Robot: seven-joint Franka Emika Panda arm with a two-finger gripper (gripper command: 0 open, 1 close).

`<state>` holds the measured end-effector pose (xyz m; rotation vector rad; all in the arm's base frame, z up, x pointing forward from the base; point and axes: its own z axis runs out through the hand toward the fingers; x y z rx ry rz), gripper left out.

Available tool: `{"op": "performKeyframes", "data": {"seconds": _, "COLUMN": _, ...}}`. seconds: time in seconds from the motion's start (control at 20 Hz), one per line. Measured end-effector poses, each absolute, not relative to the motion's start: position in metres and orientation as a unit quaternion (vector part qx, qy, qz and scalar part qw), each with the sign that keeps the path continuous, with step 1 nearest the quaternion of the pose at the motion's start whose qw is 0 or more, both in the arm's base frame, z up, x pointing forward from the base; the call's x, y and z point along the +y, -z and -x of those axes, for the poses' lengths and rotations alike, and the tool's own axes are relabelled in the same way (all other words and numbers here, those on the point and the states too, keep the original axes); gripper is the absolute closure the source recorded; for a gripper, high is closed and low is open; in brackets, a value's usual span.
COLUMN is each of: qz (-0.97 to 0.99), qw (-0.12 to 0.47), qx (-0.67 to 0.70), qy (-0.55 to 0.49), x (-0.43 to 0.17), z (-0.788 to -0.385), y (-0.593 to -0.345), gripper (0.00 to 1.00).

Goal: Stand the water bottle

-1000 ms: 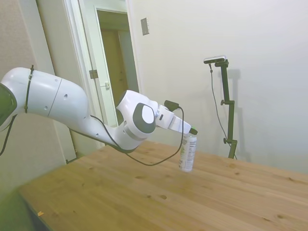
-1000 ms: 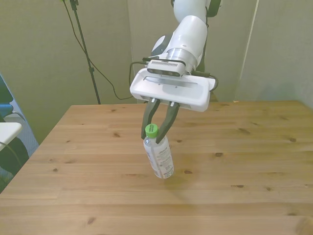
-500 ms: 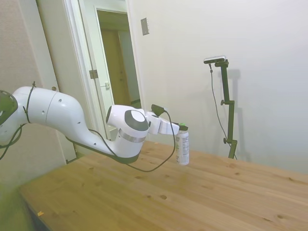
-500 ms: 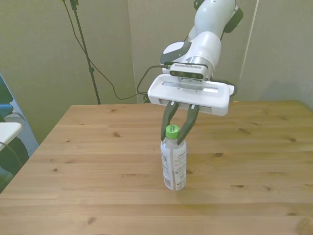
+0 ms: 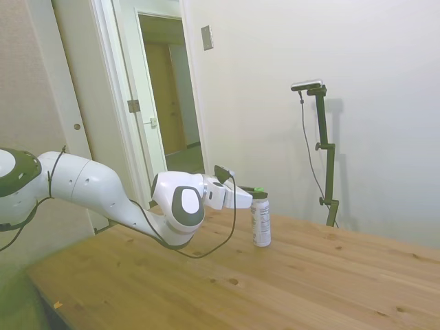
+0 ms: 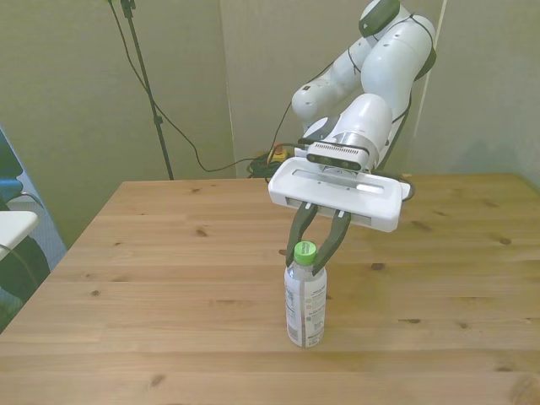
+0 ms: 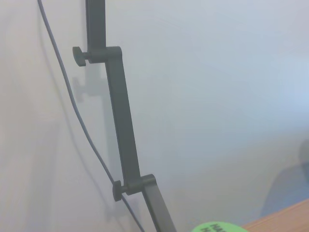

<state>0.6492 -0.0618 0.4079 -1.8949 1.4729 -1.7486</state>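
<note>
- The water bottle (image 6: pixel 305 305) is standing upright on the wooden table (image 6: pixel 152 278), nearer its front edge than its back, about midway across.
- The gripper (image 6: pixel 316 251) is pinching the green cap (image 6: pixel 305 251); parting the fingers gently, then lifting straight up, should avoid tipping it.
- The front view is showing fingers flanking the cap; the wrist view is catching only the cap's top (image 7: pixel 218 227).

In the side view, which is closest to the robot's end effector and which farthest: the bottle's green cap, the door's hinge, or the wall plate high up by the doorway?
1. The green cap of the water bottle, right at the end effector.
2. The door hinge, up and to the picture's left.
3. The wall plate, highest up. It is only slightly farther in the picture than the hinge, so this is a close call.
</note>
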Motion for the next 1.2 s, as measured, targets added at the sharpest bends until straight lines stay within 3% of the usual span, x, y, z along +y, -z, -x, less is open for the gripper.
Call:
{"op": "performKeyframes", "data": {"seconds": 0.85, "qz": 0.648, "qw": 0.088, "qx": 0.499, "qy": 0.569, "x": -0.069, "z": -0.646, "y": -0.417, "gripper": 0.00}}
{"op": "performKeyframes", "data": {"seconds": 1.0, "qz": 0.649, "qw": 0.097, "qx": 0.500, "qy": 0.565, "x": -0.067, "z": -0.645, "y": -0.428, "gripper": 0.00}}
{"op": "performKeyframes", "data": {"seconds": 1.2, "qz": 0.665, "qw": 0.102, "qx": 0.494, "qy": 0.551, "x": -0.065, "z": -0.635, "y": -0.462, "gripper": 0.00}}
